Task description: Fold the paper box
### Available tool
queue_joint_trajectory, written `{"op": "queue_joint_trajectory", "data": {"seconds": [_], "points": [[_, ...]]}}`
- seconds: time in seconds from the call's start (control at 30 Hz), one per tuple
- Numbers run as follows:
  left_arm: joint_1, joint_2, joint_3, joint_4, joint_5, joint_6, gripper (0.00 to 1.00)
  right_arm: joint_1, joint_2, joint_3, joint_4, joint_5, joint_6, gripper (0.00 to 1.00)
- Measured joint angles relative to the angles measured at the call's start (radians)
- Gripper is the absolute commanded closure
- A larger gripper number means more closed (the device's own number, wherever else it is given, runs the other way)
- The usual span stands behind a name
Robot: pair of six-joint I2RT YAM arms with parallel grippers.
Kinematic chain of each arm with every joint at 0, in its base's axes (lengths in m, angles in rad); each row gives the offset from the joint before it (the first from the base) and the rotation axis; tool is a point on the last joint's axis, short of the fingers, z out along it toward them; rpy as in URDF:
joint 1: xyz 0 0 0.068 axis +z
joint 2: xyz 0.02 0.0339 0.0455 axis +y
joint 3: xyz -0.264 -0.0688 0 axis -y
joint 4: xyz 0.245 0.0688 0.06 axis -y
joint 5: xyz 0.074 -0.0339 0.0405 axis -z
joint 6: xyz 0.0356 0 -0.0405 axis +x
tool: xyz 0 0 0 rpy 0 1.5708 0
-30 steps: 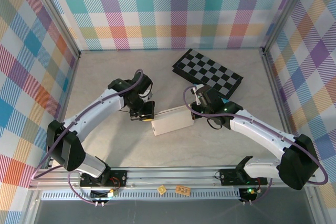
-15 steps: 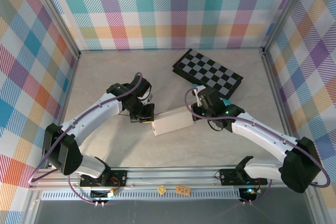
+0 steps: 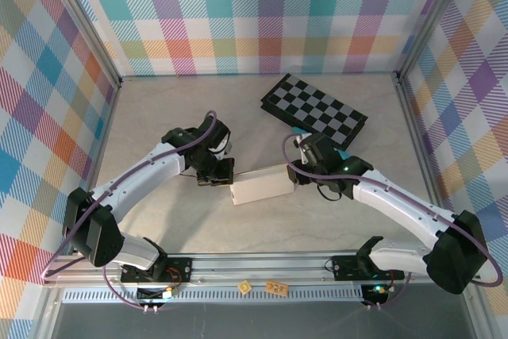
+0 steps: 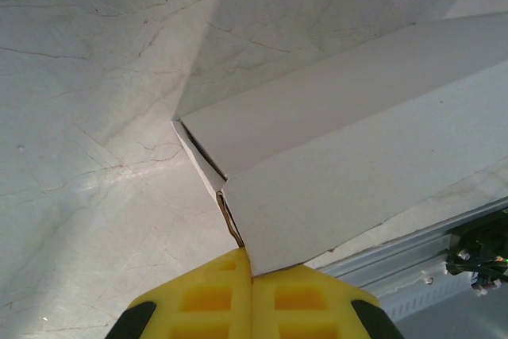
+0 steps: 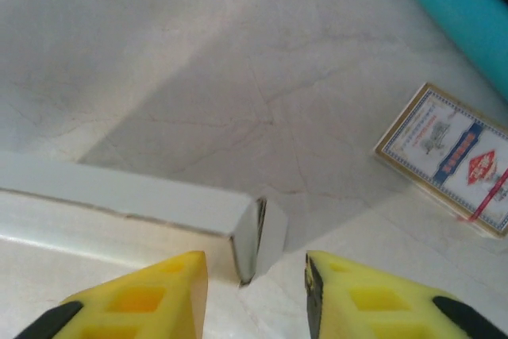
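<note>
The white paper box (image 3: 262,185) lies mid-table as a shallow closed shape, slanting up toward the right. My left gripper (image 3: 223,175) is at its left end. In the left wrist view the yellow fingers (image 4: 208,299) are shut on the box's (image 4: 357,164) corner edge, with a tucked side flap beside them. My right gripper (image 3: 295,177) stands at the right end. Its jaws are open in the right wrist view, one on each side of the box's (image 5: 119,192) end flap without touching it. The right gripper's (image 5: 256,279) fingers hold nothing.
A black-and-grey checkered board (image 3: 313,109) lies behind the right arm. A small patterned packet (image 5: 452,160) and a teal object (image 5: 460,13) rest just right of the box's end. The aluminium rail (image 3: 262,263) runs along the near edge, and plaid walls enclose the table.
My right gripper has opened and let go of the box's right end. The left gripper has stayed shut on the left end; the box has barely shifted.
</note>
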Motion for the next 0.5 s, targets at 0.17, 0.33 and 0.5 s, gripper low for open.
{"op": "queue_joint_trajectory", "data": {"seconds": [0.17, 0.33, 0.5], "points": [[-0.002, 0.000, 0.001, 0.000, -0.010, 0.004, 1.00, 0.001, -0.010, 0.041, -0.072, -0.053, 0.138, 0.44], [-0.008, 0.000, 0.002, 0.000, -0.019, 0.004, 1.00, 0.000, -0.051, 0.080, -0.118, -0.071, 0.343, 0.28], [-0.014, 0.000, 0.003, -0.001, -0.026, 0.004, 1.00, -0.059, -0.066, 0.121, -0.136, -0.112, 0.655, 0.25]]}}
